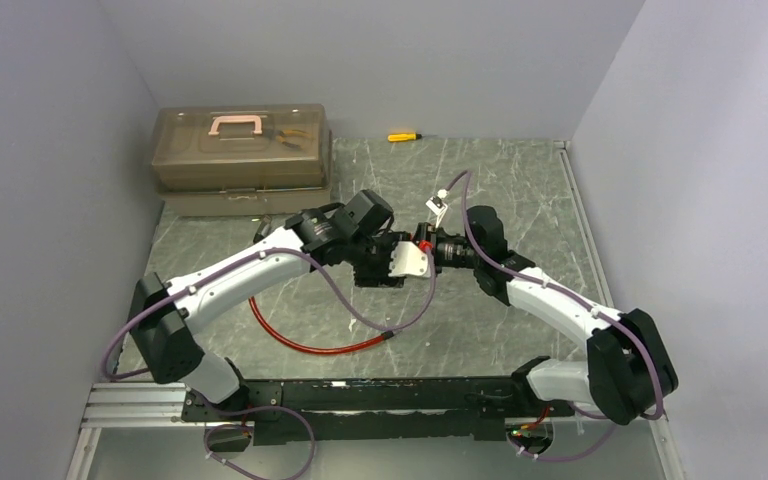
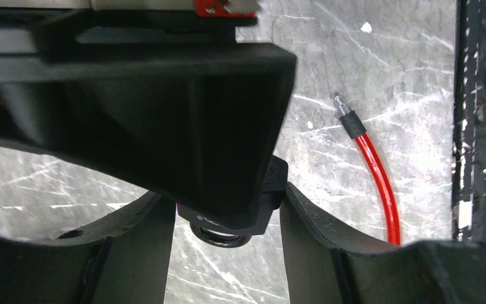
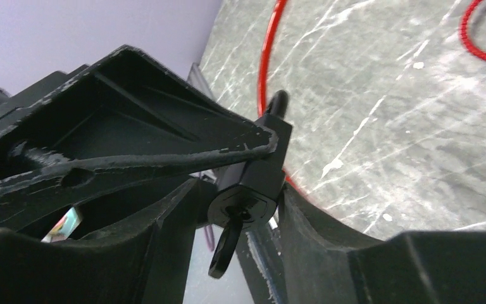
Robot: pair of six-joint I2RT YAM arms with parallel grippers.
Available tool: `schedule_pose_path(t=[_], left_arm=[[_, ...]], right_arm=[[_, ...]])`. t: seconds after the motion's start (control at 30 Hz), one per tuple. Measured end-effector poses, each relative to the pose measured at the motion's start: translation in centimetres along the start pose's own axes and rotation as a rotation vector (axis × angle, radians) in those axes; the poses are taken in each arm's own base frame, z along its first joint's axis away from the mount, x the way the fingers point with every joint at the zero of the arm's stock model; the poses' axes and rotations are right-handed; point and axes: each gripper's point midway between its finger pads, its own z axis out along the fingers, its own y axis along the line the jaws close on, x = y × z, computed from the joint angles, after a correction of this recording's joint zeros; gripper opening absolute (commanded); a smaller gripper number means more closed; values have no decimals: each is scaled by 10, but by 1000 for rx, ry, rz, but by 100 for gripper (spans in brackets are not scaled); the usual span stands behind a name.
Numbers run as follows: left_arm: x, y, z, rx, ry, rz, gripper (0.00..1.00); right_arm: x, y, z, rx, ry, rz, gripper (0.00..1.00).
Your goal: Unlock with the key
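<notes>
In the left wrist view, my left gripper (image 2: 224,202) is shut on a small black lock (image 2: 262,202), held above the table. The same lock (image 3: 256,174) appears in the right wrist view with a black key (image 3: 226,247) stuck in its face, the key's ring hanging down. My right gripper (image 3: 237,209) is open around the key, and neither finger touches it. In the top view, the left gripper (image 1: 390,262) and the right gripper (image 1: 422,250) meet nose to nose at mid-table. The red cable (image 1: 300,345) lies on the table, its black-capped end (image 2: 349,120) free.
A brown toolbox (image 1: 240,150) with a pink handle stands at the back left. A yellow screwdriver (image 1: 404,137) lies by the back wall. A white tag (image 1: 438,208) hangs on the right arm's cable. Grey walls close in on both sides.
</notes>
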Motion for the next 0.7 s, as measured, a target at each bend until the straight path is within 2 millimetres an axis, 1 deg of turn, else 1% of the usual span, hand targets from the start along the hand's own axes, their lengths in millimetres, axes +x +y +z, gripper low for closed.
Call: schedule_pose_path(t=[0.07,0.1,0.13,0.17,0.2,0.23,0.3,0.33,0.37,0.4,0.47,0.5,0.53,0.6,0.7], left_arm=[[1,2,4,7,22,-44,0],[1,4,5,9,31,-66,0],[2,5,7,8,41,-88,0],[2,6,8,8,42,-100,0],[2,5,8,8,44,-115,2],[3,4,9,10,45,-127,7],[3,4,9,7,42,-161,21],[2,4,9,4,36,-182,31],[2,3,10,6,25,-206,45],[2,2,10,9,11,-233,51],[0,0,9,27,-35,-304,73],[0,0,8,33,-54,-332,96],[-2,-1,6,48,-85,-376,99],[0,1,-6,71,-146,-473,100],[5,4,-28,78,-234,-555,100]], right_arm=[[-1,-3,2,14,-2,0,27],[0,-7,2,29,-3,16,15],[-2,-10,2,45,-8,34,8],[-2,-13,2,61,-11,49,3],[-2,-14,1,71,-10,62,1],[-1,-15,1,78,-5,74,0],[-2,-13,0,92,6,89,0],[-1,-13,0,102,11,95,0],[-1,-13,-1,110,18,98,0],[0,-14,-2,122,29,104,0],[2,-12,-4,140,48,116,0],[2,-11,-5,143,55,116,0],[2,-10,-6,144,69,98,0],[7,-9,-9,147,104,74,0],[18,-7,-14,140,167,51,0]])
